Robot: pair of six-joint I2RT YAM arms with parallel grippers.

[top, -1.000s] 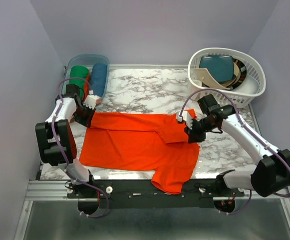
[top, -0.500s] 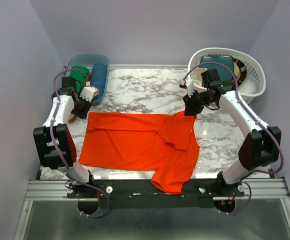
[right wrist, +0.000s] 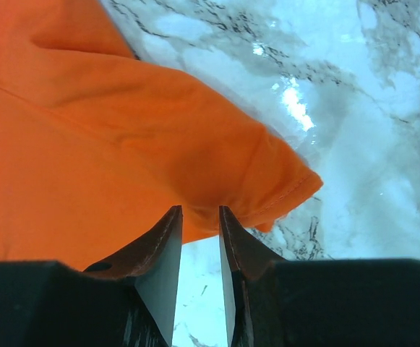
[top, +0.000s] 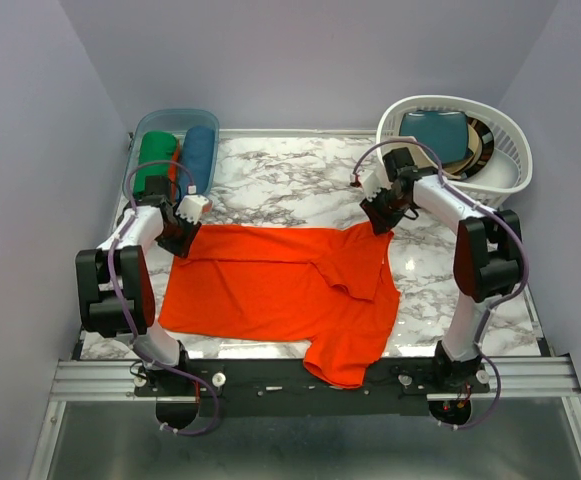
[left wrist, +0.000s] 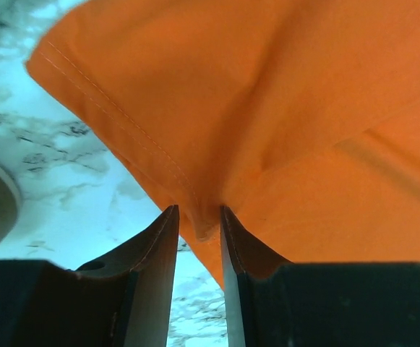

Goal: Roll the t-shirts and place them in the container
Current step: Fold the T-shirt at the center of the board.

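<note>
Orange-red cloth t-shirt [top: 280, 285] with part-open grippers at two places.
Its stitched edge sits loose at the left fingers [left wrist: 168, 230], a hemmed corner at the right fingers [right wrist: 168, 231].

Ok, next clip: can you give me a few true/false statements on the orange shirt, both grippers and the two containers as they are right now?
1. The left gripper and right gripper each pinch an edge of the orange t-shirt. False: both are part open at its edges.
2. The orange t-shirt is rolled up. False: it lies spread out on the marble table.
3. The bin at far left holds a green roll and a blue roll. True.
4. The white laundry basket stands at the near left corner. False: it stands at the far right.
</note>
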